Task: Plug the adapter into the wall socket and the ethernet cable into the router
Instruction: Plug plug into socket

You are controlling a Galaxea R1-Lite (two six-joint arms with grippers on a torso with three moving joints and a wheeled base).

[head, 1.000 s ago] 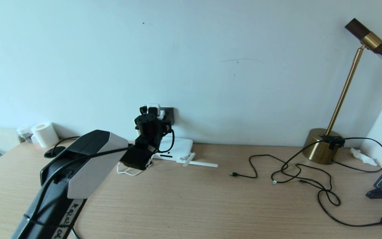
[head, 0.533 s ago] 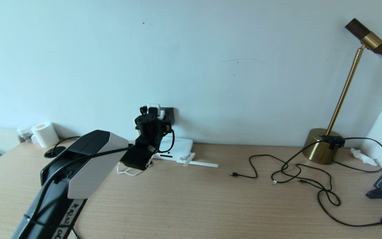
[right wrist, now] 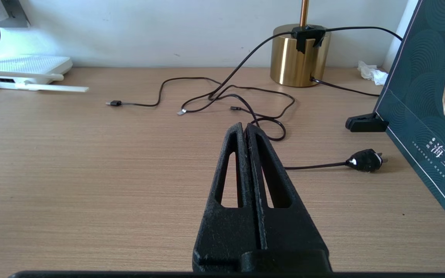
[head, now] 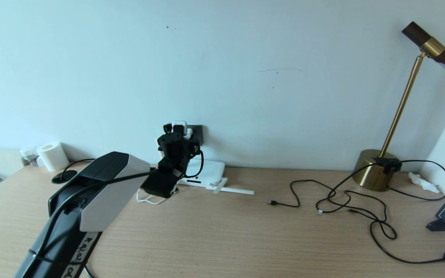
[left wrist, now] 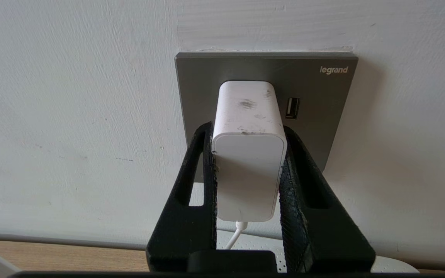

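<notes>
Two claws: left claw (left wrist: 247, 131) clamps adapter (left wrist: 248, 154) against wall socket (left wrist: 323, 100), seating pins; right claw (right wrist: 245, 129) clenched, empty, idle above desk (right wrist: 91, 162).

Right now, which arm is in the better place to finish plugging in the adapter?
The left. Its left gripper is shut on the adapter, which sits against the wall socket. The right gripper is shut, holds nothing, and hangs over the desk far from the socket.

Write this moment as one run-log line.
left gripper: shut on adapter | adapter: against wall socket | right gripper: shut, above desk | router: below socket
</notes>
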